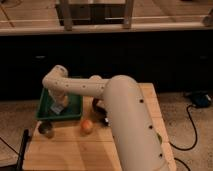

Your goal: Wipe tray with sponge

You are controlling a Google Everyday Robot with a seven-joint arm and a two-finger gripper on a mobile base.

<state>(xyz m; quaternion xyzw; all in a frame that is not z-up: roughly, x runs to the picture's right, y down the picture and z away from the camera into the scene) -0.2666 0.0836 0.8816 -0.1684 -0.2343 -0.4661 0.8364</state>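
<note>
- We open on a dim room: a dark cabinet front [125, 55] runs across the back, and below it stands a pale wooden table [75, 150] on a speckled floor.
- The white arm [130, 120] sweeps up from 5 o'clock, crosses the table and bends at an elbow near 10 o'clock.
- From that elbow it drops down, and the gripper [60, 102] sits inside the tray [75, 104].
- The green tray lies at the table's 9 o'clock side, with its raised rim showing.
- The sponge [56, 109], a pale patch, is in the tray right at the gripper's tip, at the tray's centre-left.
- Is the claw clamped on it? We cannot tell; the wrist hides that spot.
- An orange [87, 126] rests on the wood at 5 o'clock from the tray, just beside its rim.
- A small dark object [47, 129] stands at 6 o'clock from the tray, near its front edge.
- A dark round bowl [98, 106] peeks out at 3 o'clock from the tray, partly behind the arm.
- On the floor at 3 o'clock, a black cable [187, 125] trails toward a bluish object [202, 99].
</note>
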